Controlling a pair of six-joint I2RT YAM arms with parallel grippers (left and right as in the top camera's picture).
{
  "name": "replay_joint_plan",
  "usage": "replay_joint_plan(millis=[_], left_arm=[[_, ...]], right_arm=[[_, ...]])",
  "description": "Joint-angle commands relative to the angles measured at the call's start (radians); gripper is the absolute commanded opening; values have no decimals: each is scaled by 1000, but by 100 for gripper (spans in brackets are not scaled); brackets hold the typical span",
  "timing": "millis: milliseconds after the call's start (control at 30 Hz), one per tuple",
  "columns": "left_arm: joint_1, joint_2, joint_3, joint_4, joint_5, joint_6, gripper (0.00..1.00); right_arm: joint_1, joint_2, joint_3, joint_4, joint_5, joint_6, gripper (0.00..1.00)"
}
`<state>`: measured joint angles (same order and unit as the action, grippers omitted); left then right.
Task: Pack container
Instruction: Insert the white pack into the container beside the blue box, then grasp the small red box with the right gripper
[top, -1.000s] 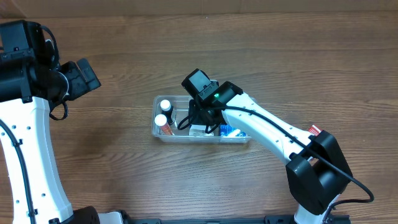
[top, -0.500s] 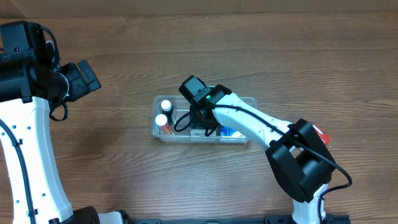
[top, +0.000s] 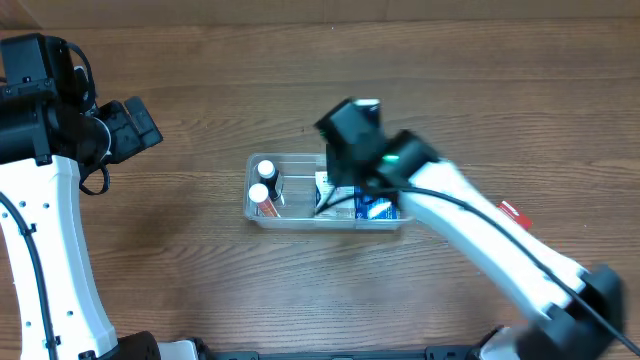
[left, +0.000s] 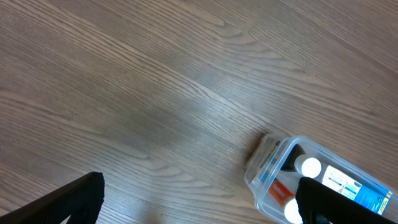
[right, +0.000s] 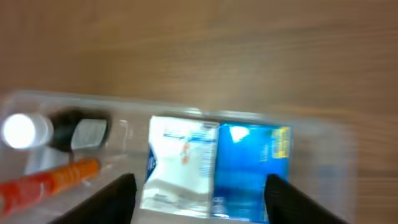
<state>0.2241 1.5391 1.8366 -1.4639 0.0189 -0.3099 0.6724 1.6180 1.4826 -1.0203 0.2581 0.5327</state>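
Observation:
The container (top: 300, 226) is a clear tub in the middle of the table. It holds two white-capped bottles (top: 262, 181) at its left end, a white packet (top: 325, 190) and a blue packet (top: 372, 208). My right gripper (right: 202, 199) hangs open just above the white packet (right: 180, 162) and the blue packet (right: 249, 162), with nothing between its fingers. An orange tube (right: 50, 180) and a dark bottle (right: 68, 124) lie to their left. My left gripper (left: 199, 205) is open over bare wood, far left of the container (left: 273, 162).
A small red and white item (top: 510, 212) lies on the wood to the right of the tub. My right arm (top: 470, 220) stretches across from the lower right. The left arm (top: 50, 200) stands at the table's left edge.
My right gripper was shut low inside the tub; it has opened and risen above it, and the arm has swung out to the right. The left arm has not moved.

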Motion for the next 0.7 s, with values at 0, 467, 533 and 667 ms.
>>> replay_joint_plan(millis=[0,467,533,667], left_arm=[[2,-3,-4,-2,0,19,100],[2,-3,-4,-2,0,19,100],[2,-3,-4,-2,0,19,100],[2,-3,-4,-2,0,19,100]], right_arm=[[-187,-183,24,-54,44,-10,100],[-831,-23,-441,-41,-208,70,100],[-832,40,-457,-4,-208,70,100],[-832,112,-457,46,-195,70,100]])
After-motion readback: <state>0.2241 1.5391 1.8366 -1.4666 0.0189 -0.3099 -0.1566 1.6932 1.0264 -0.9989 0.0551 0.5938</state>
